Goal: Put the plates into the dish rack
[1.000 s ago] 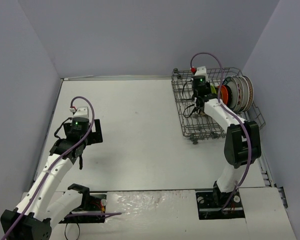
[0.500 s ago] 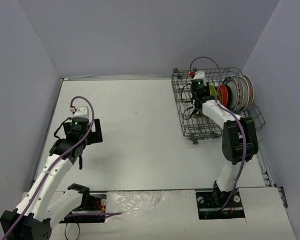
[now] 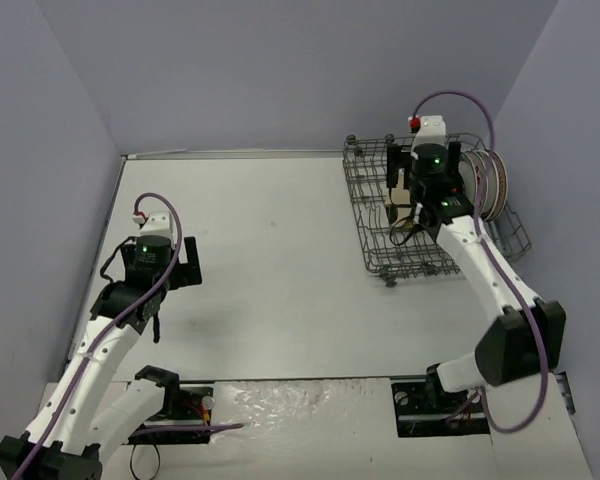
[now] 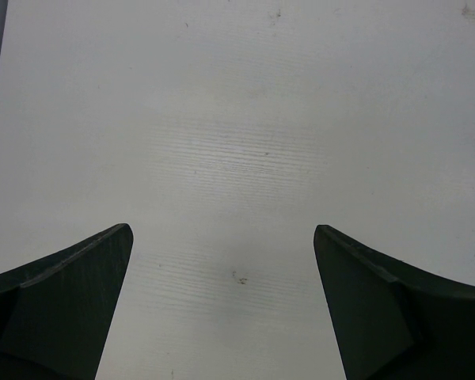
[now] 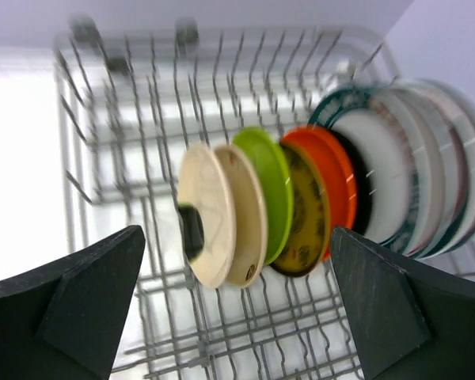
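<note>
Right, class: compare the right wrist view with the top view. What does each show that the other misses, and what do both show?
Only the right wrist view: the row's lime-green plate, brown plate and orange plate on edge, with the right fingers apart and empty. Only the top view: the left arm over the table, across from the dish rack. Both: the rack, a cream plate and the large white patterned plates at its right end.

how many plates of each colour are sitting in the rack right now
cream plates: 2
lime-green plate: 1
brown plate: 1
orange plate: 1
black plate: 1
large white plates with patterned rims: at least 3, too blurred to separate
total: at least 9, all upright in the dish rack
</note>
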`<state>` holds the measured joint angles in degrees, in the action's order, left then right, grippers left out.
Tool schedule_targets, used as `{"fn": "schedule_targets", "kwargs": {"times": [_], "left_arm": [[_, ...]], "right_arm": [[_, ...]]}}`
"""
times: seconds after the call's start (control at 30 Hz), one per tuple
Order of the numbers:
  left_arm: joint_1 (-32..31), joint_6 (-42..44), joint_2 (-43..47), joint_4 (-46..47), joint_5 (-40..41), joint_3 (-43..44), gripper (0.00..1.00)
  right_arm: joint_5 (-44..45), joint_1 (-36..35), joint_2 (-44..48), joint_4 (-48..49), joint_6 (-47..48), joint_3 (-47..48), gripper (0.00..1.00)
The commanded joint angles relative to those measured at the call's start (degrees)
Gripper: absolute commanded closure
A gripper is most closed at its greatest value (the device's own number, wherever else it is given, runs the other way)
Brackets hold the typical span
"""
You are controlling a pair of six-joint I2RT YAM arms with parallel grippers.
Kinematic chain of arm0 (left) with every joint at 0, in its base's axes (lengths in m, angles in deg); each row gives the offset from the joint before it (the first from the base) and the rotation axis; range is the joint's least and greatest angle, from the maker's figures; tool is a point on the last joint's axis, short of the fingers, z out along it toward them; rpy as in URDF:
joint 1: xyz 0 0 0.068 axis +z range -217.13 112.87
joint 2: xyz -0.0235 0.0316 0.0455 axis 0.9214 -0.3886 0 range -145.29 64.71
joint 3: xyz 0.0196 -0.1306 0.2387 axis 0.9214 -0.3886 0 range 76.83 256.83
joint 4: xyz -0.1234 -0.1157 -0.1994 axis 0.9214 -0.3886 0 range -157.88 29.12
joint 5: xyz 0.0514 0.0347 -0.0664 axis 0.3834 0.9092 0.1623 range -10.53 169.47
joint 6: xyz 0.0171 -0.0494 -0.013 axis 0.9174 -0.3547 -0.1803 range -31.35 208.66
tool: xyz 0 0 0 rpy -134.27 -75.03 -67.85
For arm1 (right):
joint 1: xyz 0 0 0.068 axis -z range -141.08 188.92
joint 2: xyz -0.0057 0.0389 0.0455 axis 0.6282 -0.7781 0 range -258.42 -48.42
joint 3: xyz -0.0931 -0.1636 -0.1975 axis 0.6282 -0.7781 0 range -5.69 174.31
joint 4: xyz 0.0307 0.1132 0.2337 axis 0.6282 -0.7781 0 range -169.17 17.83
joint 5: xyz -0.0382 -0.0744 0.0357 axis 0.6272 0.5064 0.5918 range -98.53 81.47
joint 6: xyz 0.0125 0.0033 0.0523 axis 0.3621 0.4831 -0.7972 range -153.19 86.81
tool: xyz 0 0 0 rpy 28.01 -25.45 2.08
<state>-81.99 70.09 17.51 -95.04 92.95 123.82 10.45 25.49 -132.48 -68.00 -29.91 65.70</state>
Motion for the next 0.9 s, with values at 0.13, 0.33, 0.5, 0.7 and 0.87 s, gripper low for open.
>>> {"fn": "schedule_targets", "kwargs": {"times": [0.13,0.33,0.5,0.7,0.87], "left_arm": [[0.53,1.37,3.22,-8.71,0.12,20.74,0.03],[0.44,2.04,5.50,-14.16,0.26,28.29,0.03],[0.30,1.43,10.21,-17.18,1.03,28.41,0.03],[-0.70,0.73,14.79,-19.96,0.89,25.50,0.03],[-0.79,0.55,16.45,-20.84,1.46,23.16,0.03]], "right_arm": [[-4.16,0.07,29.81,-4.94,-2.34,-1.09,0.00],[-5.07,0.07,46.29,-12.50,-3.04,-3.15,0.00],[-5.95,0.07,55.26,-18.50,-2.79,-4.39,0.00],[-5.42,-0.02,63.70,-21.82,-5.07,-8.23,0.00],[-4.91,0.07,64.02,-22.82,-7.67,-10.14,0.00]]}}
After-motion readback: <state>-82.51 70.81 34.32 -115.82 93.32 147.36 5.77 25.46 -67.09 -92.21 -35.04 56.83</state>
